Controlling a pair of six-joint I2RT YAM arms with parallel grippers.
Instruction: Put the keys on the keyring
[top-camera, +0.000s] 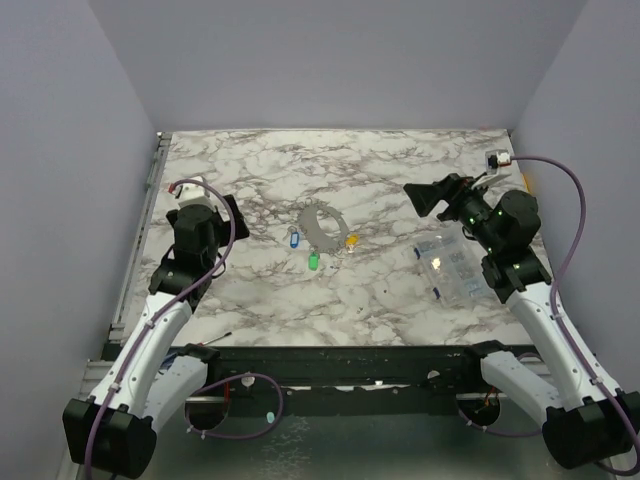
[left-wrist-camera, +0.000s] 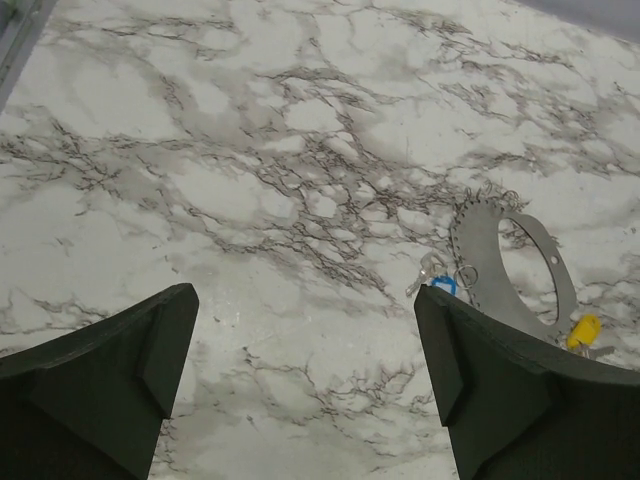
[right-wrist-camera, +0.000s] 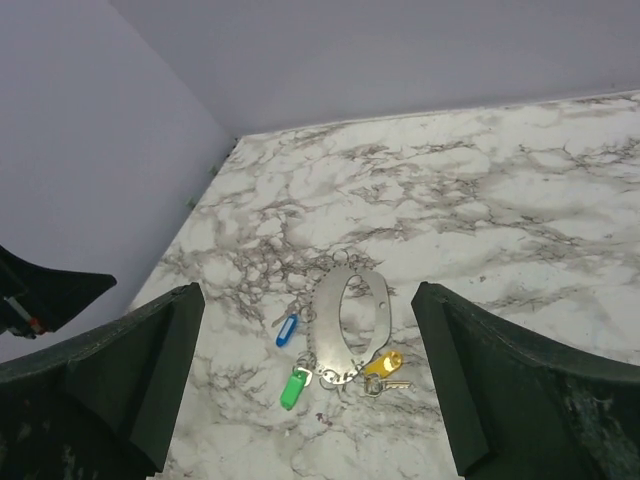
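Note:
The grey metal keyring lies flat mid-table; it also shows in the left wrist view and the right wrist view. Around its near edge lie the blue key, the green key and the yellow key, each touching or right beside the ring. My left gripper is open and empty, left of the ring. My right gripper is open and empty, right of the ring.
A clear plastic box lies on the marble table at the right, under my right arm. Grey walls close the table on three sides. A white connector sits on my right arm's wrist.

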